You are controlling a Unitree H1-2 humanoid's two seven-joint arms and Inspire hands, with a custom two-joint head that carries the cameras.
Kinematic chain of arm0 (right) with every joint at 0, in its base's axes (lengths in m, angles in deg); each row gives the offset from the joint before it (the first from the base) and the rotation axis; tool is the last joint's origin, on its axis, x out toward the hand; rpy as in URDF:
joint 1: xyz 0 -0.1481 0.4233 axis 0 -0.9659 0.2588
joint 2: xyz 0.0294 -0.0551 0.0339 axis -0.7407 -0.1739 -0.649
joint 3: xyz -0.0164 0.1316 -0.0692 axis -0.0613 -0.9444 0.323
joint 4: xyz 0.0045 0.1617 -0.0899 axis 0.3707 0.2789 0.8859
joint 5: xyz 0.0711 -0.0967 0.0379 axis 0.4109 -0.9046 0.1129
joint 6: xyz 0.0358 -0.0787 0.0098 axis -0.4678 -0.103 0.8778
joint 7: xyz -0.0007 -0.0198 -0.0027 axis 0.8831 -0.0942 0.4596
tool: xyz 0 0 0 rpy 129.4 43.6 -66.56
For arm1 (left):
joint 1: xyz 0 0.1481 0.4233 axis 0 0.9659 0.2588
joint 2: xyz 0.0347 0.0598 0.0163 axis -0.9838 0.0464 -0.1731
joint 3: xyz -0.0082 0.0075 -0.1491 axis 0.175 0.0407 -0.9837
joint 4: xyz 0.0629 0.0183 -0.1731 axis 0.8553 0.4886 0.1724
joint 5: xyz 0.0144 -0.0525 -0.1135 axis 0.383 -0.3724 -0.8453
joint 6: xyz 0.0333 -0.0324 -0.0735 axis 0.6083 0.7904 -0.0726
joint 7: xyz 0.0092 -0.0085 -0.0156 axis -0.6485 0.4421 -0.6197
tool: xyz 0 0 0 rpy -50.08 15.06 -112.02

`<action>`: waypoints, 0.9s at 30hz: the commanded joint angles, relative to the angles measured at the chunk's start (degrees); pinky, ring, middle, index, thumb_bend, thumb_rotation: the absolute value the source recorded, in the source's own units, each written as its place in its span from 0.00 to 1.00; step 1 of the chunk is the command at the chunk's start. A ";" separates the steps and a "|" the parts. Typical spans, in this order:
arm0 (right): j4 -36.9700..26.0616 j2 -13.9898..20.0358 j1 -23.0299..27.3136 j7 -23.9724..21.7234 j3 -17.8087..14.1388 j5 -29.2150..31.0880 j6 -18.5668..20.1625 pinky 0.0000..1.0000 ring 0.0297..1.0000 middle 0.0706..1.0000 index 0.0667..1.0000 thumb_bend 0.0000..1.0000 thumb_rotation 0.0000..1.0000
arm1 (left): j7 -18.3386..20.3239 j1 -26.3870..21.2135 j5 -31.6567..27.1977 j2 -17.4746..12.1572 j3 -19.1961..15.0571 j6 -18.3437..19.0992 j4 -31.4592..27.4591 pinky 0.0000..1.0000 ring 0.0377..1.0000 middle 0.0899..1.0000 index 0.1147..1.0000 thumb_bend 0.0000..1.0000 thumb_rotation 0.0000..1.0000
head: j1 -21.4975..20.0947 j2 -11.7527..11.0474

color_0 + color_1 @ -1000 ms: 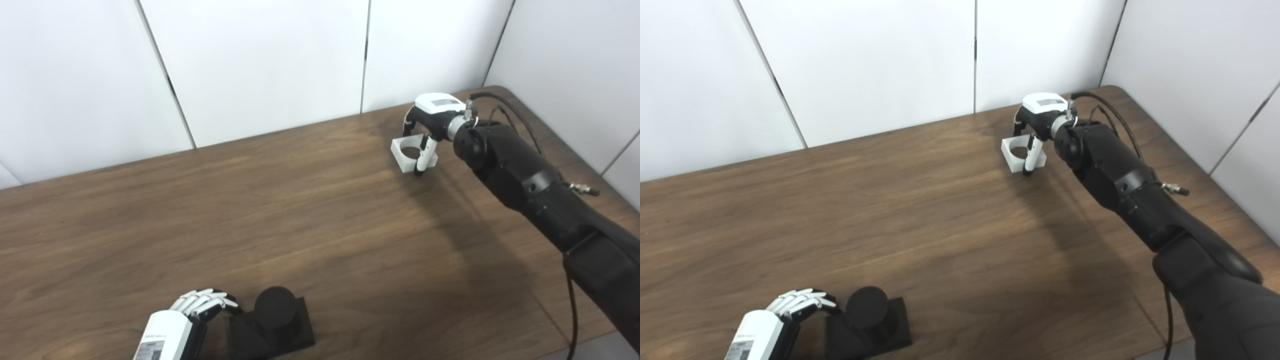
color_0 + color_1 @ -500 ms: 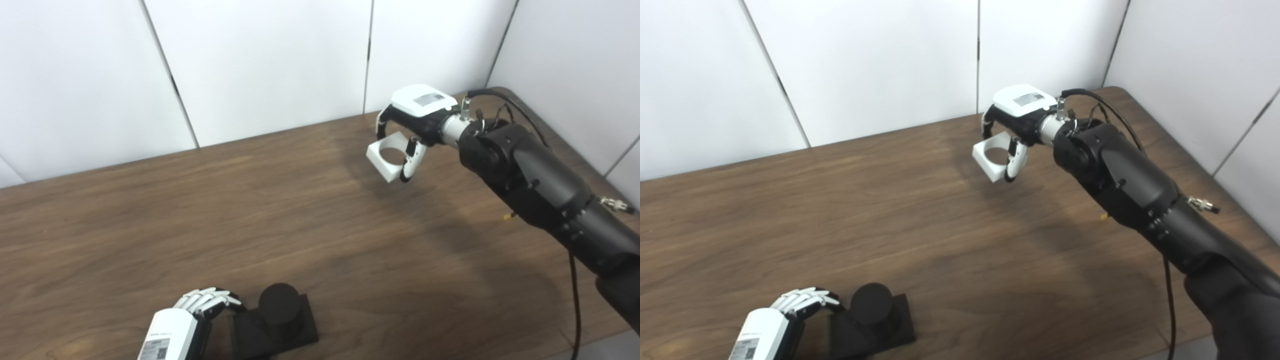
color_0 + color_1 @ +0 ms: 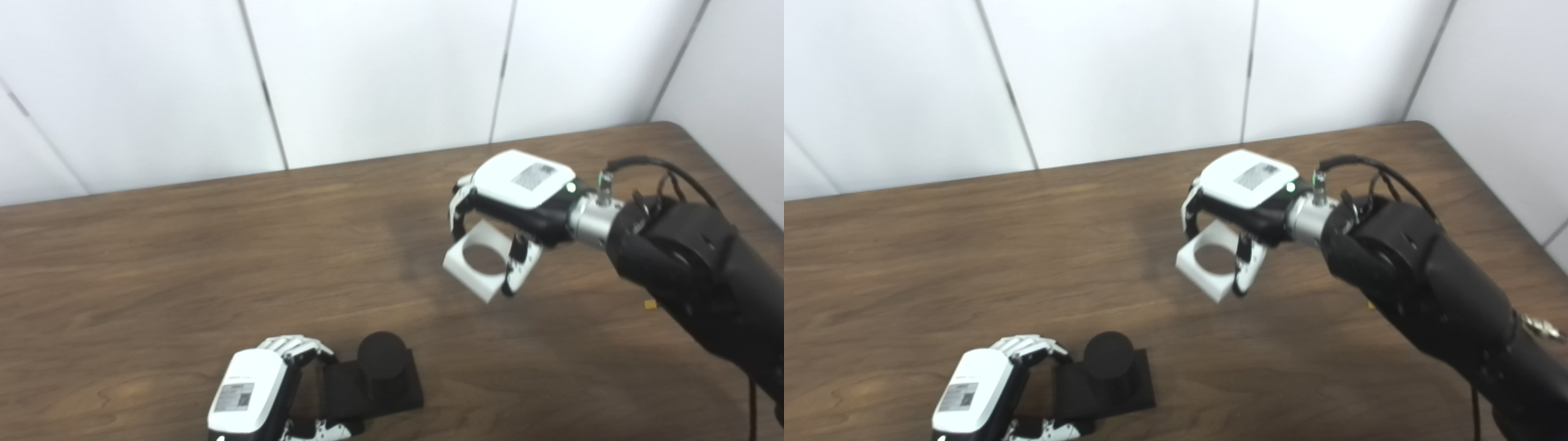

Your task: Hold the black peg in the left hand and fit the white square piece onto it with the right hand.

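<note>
The right robot hand (image 3: 499, 229) is closed on the white square piece (image 3: 479, 262), with fingers curled over its far edge and a digit pressed against its near right side. The piece is held in the air above the surface (image 3: 184, 257), tilted, so the round hole through its middle faces up and toward the camera. There is one such piece.

The left robot hand (image 3: 269, 386) sits at the near edge of the surface, wrapped around the left end of the black peg's flat square base, fingers over the far edge and thumb under the near edge. The black peg (image 3: 381, 365) is one short cylinder standing upright on that base, with the base resting on the surface. The peg and the white piece are well apart, the piece up and to the right of the peg.

Nothing lies between the two; the wood there is bare. A tiny yellowish speck (image 3: 649, 304) rests on the surface just beside the right forearm. A black cable (image 3: 649, 164) loops at the right wrist. White wall panels (image 3: 380, 73) stand behind the surface.
</note>
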 commanded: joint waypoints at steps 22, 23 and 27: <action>-9.92 -10.11 1.00 -8.27 -0.83 -0.06 0.34 0.81 0.86 0.73 0.45 0.52 0.13 | 4.88 -1.20 2.86 1.24 1.84 2.15 -0.50 0.77 0.74 0.67 0.42 0.52 0.05 | 1.49 3.39; -9.96 -10.60 1.10 -8.73 -0.68 -0.18 0.39 0.82 0.86 0.73 0.45 0.52 0.13 | 4.99 -1.23 2.90 1.25 1.84 2.17 -0.54 0.76 0.74 0.67 0.42 0.52 0.05 | 1.54 3.44; -9.89 -12.32 1.16 -10.11 -0.10 -0.86 0.57 0.82 0.87 0.74 0.45 0.52 0.13 | 5.53 -1.35 2.91 1.40 1.85 2.36 -0.72 0.77 0.74 0.67 0.42 0.52 0.05 | 1.74 3.67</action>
